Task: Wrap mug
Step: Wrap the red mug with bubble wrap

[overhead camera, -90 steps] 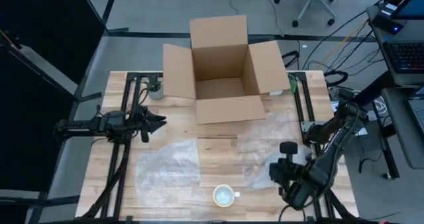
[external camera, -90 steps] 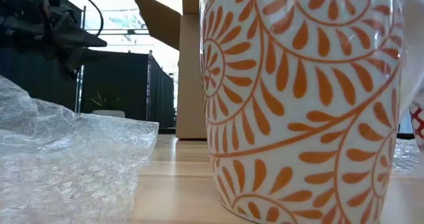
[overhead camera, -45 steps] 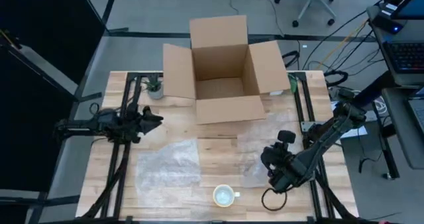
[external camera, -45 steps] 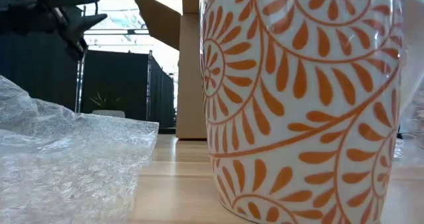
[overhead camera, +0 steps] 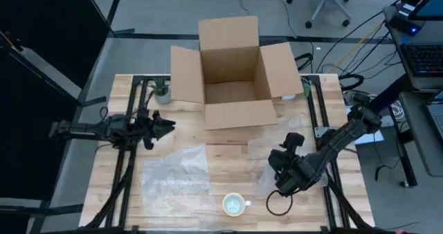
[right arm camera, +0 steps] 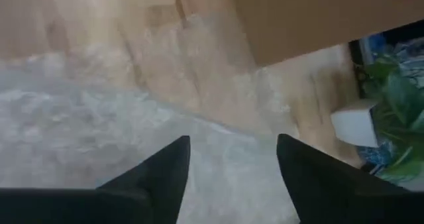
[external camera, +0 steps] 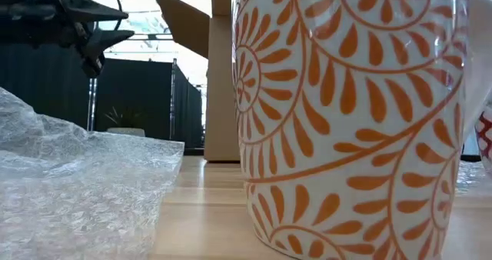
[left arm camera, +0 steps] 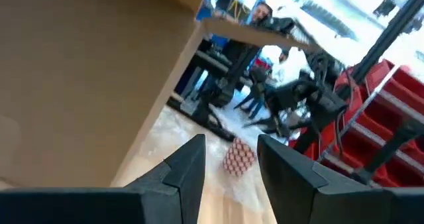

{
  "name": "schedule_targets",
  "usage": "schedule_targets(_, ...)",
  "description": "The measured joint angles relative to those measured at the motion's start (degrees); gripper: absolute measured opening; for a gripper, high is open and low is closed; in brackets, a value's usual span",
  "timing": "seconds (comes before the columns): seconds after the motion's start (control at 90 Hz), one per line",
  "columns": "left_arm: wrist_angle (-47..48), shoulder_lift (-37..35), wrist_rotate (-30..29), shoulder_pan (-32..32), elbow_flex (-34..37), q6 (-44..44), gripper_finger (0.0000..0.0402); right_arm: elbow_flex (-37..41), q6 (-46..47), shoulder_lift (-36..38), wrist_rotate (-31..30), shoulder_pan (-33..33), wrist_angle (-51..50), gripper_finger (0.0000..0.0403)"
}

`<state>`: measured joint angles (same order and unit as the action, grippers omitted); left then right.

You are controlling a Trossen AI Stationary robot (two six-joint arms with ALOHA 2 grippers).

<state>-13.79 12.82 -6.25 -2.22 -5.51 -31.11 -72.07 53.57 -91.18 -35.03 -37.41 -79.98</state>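
Note:
The mug point(overhead camera: 234, 205), white with orange leaf scrolls, stands upright on the table near its front edge and fills the low view point(external camera: 354, 121). One bubble wrap sheet point(overhead camera: 176, 173) lies flat to its left. A second sheet point(overhead camera: 266, 151) lies at the right. My right gripper point(overhead camera: 278, 166) is open just over that sheet point(right arm camera: 99, 124), pointing toward the far left, with nothing between its fingers. My left gripper point(overhead camera: 165, 127) hangs open above the table's left part, left of the box, and is also empty point(left arm camera: 228, 177).
An open cardboard box point(overhead camera: 232, 75) stands at the far middle, its near flap folded outward above the table. A small potted plant point(overhead camera: 161, 90) is at the far left. A small red-patterned thing point(left arm camera: 239, 159) sits on the right sheet. Bare wood lies between the two sheets.
My right gripper has come up from the table's near right corner toward the far left and now hangs over the right bubble wrap sheet. The mug and both sheets have stayed in place.

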Motion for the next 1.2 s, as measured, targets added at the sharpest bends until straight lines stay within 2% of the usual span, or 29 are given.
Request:
schedule_targets(0.233,-0.42,14.30,-3.16,-5.37,-11.83,4.83,0.0127,-0.02,-6.52,0.00,0.45,2.28,2.12,0.0215)
schedule_targets(0.433,1.77,30.90,-4.50,-11.74,-25.58,12.03,0.0127,-0.02,-3.74,0.00,0.17,2.11,0.56,0.0217)
schedule_targets(0.644,8.78,42.99,-6.05,-18.74,-36.90,14.05,0.0127,-0.02,-2.30,0.00,-1.03,2.10,0.48,0.0217)
schedule_targets(0.856,7.07,52.28,-8.06,-23.92,-39.72,12.66,0.0127,-0.02,-1.78,0.00,-1.03,2.08,0.44,0.0217)
schedule_targets(0.967,2.59,59.18,-9.04,-26.06,-39.72,12.78,0.0127,-0.02,-1.76,0.00,-0.98,2.08,0.43,0.0217)
schedule_targets(1.067,-4.44,65.90,-11.71,-26.82,-39.72,15.79,0.0127,-0.02,-2.02,0.00,-0.99,2.08,0.41,0.0217)
schedule_targets(1.2,-18.77,74.99,-13.45,-25.33,-39.72,20.81,0.0127,-0.02,-2.03,0.00,-0.95,2.06,0.41,0.0217)
